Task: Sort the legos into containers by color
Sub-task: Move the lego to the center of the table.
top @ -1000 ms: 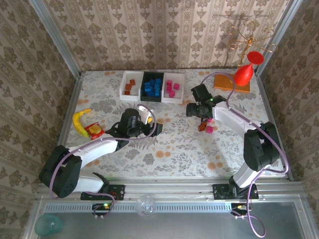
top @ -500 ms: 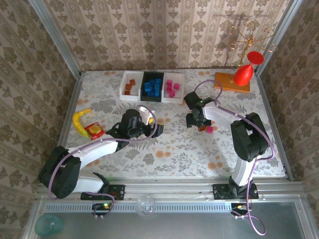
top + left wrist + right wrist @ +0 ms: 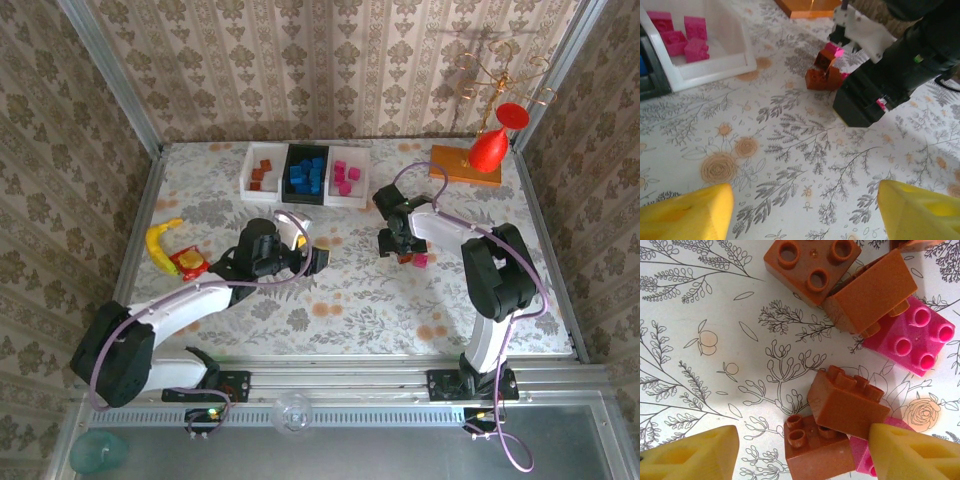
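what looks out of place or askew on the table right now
A heap of loose legos sits on the table, outside the bins: orange-brown and pink bricks jumbled together, two orange-brown ones tipped on their sides. The right gripper is over them, jaws open.

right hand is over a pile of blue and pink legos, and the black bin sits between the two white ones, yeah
Not quite. The pile under the right hand is orange-brown legos and pink legos, not blue and pink; the right wrist view shows it plainly. The rest holds: in the top external view the black bin sits between the two white bins.
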You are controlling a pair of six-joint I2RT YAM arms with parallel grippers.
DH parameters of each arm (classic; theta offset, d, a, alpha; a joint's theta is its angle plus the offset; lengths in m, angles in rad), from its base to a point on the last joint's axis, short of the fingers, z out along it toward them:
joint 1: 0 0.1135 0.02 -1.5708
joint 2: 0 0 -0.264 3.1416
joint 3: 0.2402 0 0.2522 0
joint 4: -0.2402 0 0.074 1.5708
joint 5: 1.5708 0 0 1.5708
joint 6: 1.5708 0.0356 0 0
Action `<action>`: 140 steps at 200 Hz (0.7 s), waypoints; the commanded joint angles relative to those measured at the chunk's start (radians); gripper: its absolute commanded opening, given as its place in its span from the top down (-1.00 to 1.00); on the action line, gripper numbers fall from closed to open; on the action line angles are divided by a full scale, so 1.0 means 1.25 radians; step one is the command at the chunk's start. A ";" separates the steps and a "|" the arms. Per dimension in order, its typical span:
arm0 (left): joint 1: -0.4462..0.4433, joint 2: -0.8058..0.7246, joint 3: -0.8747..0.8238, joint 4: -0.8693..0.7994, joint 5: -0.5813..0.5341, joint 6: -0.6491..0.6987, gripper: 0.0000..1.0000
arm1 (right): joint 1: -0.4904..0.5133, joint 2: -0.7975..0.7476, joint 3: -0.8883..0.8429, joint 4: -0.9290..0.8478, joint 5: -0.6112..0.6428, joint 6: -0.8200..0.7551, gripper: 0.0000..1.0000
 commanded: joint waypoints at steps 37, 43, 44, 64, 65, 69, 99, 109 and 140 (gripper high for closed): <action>0.001 -0.025 -0.008 0.017 0.011 0.001 -0.54 | 0.028 0.010 -0.014 -0.011 -0.106 -0.025 -0.28; 0.001 -0.024 -0.008 0.017 0.013 -0.001 -0.54 | 0.028 0.006 -0.016 -0.011 -0.103 -0.027 -0.26; 0.002 -0.024 -0.008 0.018 0.014 -0.001 -0.54 | 0.028 0.006 -0.017 -0.011 -0.102 -0.027 -0.26; 0.001 -0.023 -0.008 0.020 0.017 -0.004 -0.54 | 0.026 0.005 -0.018 -0.014 -0.084 -0.031 -0.24; 0.001 -0.023 -0.008 0.020 0.017 -0.004 -0.54 | 0.026 0.006 -0.018 -0.015 -0.082 -0.031 -0.24; 0.001 -0.023 -0.007 0.019 0.017 -0.004 -0.55 | 0.024 0.008 -0.016 -0.017 -0.075 -0.033 -0.24; 0.001 -0.022 -0.008 0.019 0.015 -0.004 -0.54 | 0.022 0.015 -0.005 -0.051 -0.034 -0.045 -0.24; 0.001 -0.021 -0.007 0.017 0.012 -0.003 -0.54 | 0.023 0.009 -0.012 -0.054 -0.036 -0.042 -0.24; 0.002 -0.015 -0.005 0.013 0.011 -0.002 -0.54 | 0.023 -0.013 -0.051 -0.049 -0.047 -0.021 -0.26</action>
